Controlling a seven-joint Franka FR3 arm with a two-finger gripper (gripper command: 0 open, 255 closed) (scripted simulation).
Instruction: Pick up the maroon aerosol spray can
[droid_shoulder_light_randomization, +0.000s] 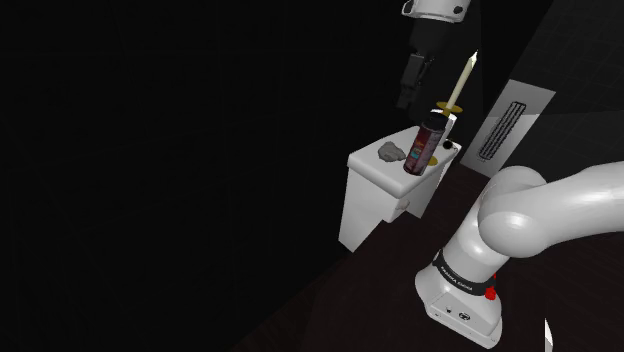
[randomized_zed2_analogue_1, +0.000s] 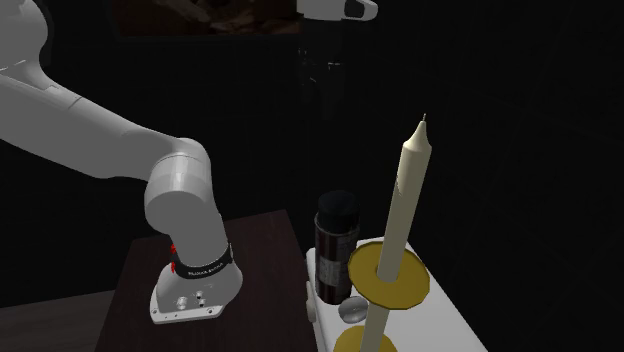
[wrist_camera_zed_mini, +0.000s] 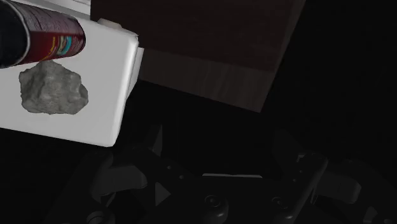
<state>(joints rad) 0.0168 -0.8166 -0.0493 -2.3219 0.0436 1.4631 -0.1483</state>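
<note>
The maroon aerosol spray can (droid_shoulder_light_randomization: 428, 147) with a black cap stands upright on the lid of a white toilet tank (droid_shoulder_light_randomization: 372, 205). In the second exterior view the can (randomized_zed2_analogue_1: 336, 245) rises just beside a tall candle. My black gripper (droid_shoulder_light_randomization: 406, 98) hangs in the air above the tank, a little toward the shoulder view's left of the can and apart from it. In the wrist view the can (wrist_camera_zed_mini: 38, 35) lies off to one side of the gripper (wrist_camera_zed_mini: 219, 137), beyond a grey rock. The fingers stand apart with nothing between them.
A grey rock (droid_shoulder_light_randomization: 390, 153) lies on the tank lid next to the can. A tall cream candle (droid_shoulder_light_randomization: 462, 82) in a yellow holder (randomized_zed2_analogue_1: 388, 275) stands close behind the can. My base (droid_shoulder_light_randomization: 462, 305) sits on a dark wooden stand (randomized_zed2_analogue_1: 130, 300). Black area surrounds the tank.
</note>
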